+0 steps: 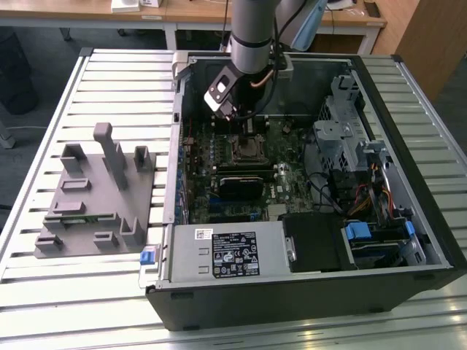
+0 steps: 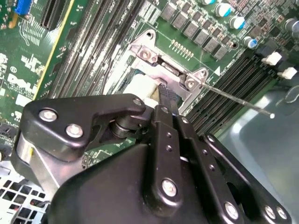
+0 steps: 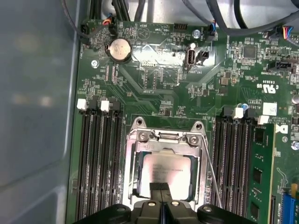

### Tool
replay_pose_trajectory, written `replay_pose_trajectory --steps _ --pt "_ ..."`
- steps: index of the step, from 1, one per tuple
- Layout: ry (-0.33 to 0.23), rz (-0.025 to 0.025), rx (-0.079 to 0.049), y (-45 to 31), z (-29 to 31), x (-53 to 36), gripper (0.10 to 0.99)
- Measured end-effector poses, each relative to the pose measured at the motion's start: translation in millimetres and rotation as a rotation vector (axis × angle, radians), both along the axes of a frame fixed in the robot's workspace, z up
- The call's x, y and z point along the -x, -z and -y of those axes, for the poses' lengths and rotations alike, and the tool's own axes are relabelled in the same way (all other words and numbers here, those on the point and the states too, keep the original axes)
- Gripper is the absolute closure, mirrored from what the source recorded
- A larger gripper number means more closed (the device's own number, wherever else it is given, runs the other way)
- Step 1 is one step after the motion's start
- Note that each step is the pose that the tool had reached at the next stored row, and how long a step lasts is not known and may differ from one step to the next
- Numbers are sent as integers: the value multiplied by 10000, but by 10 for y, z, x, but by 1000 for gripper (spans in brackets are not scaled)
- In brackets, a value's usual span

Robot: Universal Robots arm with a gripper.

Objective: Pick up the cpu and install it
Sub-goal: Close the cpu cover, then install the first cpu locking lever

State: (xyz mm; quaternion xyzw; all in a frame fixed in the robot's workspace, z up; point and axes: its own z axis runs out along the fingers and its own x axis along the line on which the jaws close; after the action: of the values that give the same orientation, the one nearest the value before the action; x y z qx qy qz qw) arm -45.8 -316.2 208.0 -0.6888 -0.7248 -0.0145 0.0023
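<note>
- Cpu [image 3: 168, 168] lies flat inside the socket frame [image 3: 163, 136] on the motherboard [image 3: 154, 88], silvery top up. Its edges run parallel to the frame's inner edges, with a narrow dark margin around the sides that show.
- In the second wrist view the cpu [image 2: 139, 87] shows as a pale patch behind the socket frame [image 2: 168, 70], partly hidden by the claw [image 2: 164, 95].
- In the first wrist view the claw [image 3: 161, 189] stands over the cpu's near edge, fingers together with only a thin seam between them. I cannot tell whether the tips touch the metal top.
- A thin retention lever [image 3: 211, 172] runs along one side of the frame. In the second wrist view this lever [image 2: 233, 98] juts out over the memory slots, well clear of the claw.
- Banks of dark memory slots [image 3: 98, 163] flank the socket closely on both sides, so there is little free room sideways. A green memory stick [image 3: 259, 172] sits in the bank at the first wrist view's right.
- A coin battery [image 3: 119, 50] lies beyond the socket, with open board between them.
- In the exterior view the arm [image 1: 252, 33] reaches down into the open computer case [image 1: 306, 292], close to the case's far wall.
- The same view shows a grey fixture [image 1: 95, 197] on the slatted surface [image 1: 44, 109] at the exterior view's left, close beside the case, and a drive cage [image 1: 343, 124] inside the case at the exterior view's right.
</note>
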Motion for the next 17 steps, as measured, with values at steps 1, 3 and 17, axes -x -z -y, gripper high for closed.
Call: replay_pose_trajectory --steps 1,3,17 --pt "1 0 0 0 0 -12 980" --pt "0 0 0 0 0 -44 980" --pt "-3 -3 2 -5 0 -206 980"
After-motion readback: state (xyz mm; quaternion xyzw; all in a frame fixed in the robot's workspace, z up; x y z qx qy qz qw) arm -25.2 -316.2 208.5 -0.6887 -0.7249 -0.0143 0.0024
